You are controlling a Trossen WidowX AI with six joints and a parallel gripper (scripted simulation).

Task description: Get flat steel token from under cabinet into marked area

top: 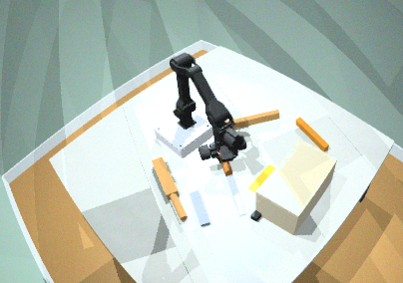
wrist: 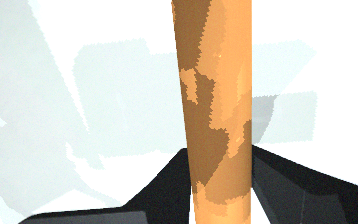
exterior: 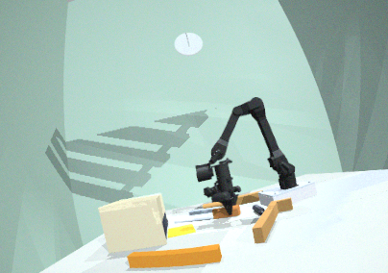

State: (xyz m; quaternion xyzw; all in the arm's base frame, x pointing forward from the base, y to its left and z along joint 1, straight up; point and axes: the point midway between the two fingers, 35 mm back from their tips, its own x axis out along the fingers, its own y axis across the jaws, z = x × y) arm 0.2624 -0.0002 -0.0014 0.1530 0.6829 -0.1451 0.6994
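Observation:
My gripper [top: 222,156] [exterior: 229,210] [wrist: 214,152] is shut on the orange handle [top: 227,167] [exterior: 221,213] [wrist: 220,100] of a tool. A long, thin pale blade [top: 235,195] [exterior: 194,218] runs from the handle, low over the table, beside the cabinet's front. The cream cabinet [top: 316,184] [exterior: 132,227] stands apart from the gripper and tool. A yellow patch [top: 262,178] [exterior: 181,231], apparently the marked area, lies in front of it. The steel token is not visible; the vent slots cannot be made out.
An orange bar [top: 311,134] [exterior: 175,257] lies beside the cabinet. A wooden bar [top: 259,118] [exterior: 265,225] lies near the arm's base. A wooden paddle-shaped piece [top: 165,176] and a blue-grey bar [top: 200,208] lie on the blade's other side. A small black block [top: 255,215] sits by the cabinet's corner.

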